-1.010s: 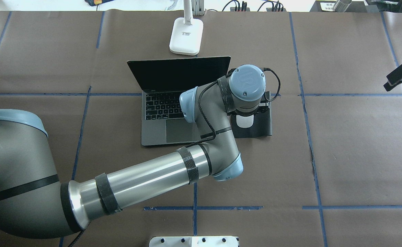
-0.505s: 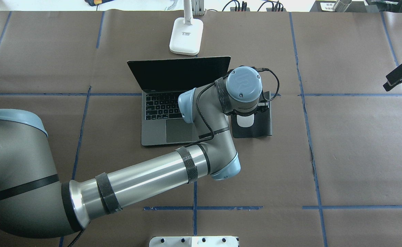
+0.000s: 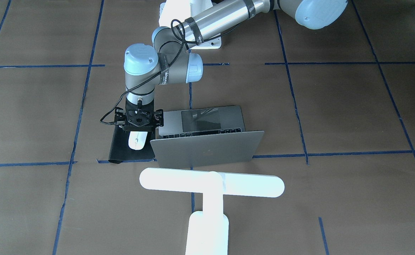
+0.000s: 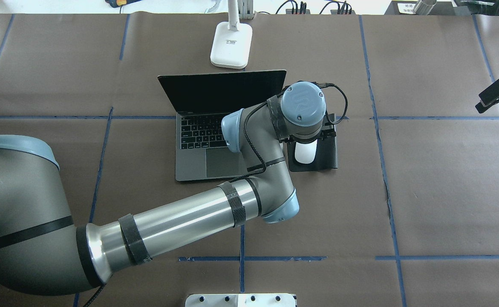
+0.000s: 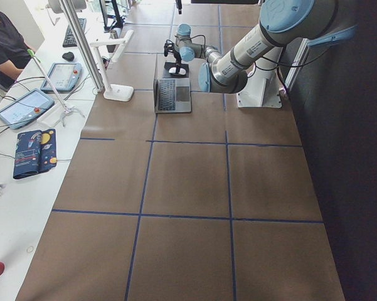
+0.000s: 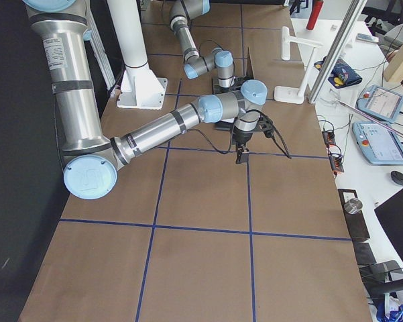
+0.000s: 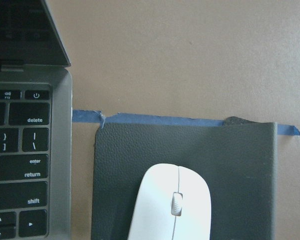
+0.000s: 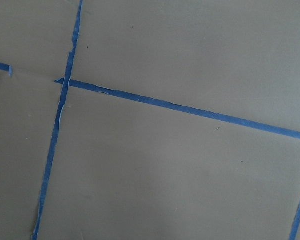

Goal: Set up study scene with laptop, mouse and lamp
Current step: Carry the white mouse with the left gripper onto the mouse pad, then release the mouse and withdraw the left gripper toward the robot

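Note:
The open silver-grey laptop (image 4: 198, 164) stands mid-table, its lid (image 3: 207, 150) facing the front camera. The white mouse (image 4: 305, 154) lies flat on a black mat (image 4: 328, 160) just right of the laptop; it also shows in the left wrist view (image 7: 172, 207) and the front view (image 3: 137, 141). My left gripper (image 3: 139, 128) hangs directly over the mouse's far end; it is open and holds nothing. The white T-shaped lamp (image 3: 211, 184) stands behind the laptop, its base (image 4: 231, 44) upright. My right gripper (image 4: 494, 96) hovers far right over bare table.
Brown paper with blue tape lines (image 8: 179, 107) covers the table. A white arm pedestal (image 4: 240, 299) sits at the near edge. Monitors, tablets and an operator are beyond the table's far side (image 5: 25, 106).
My left wrist has shifted slightly left and toward the robot. More of the mouse shows, and its near end now reaches closer to the mat's near edge.

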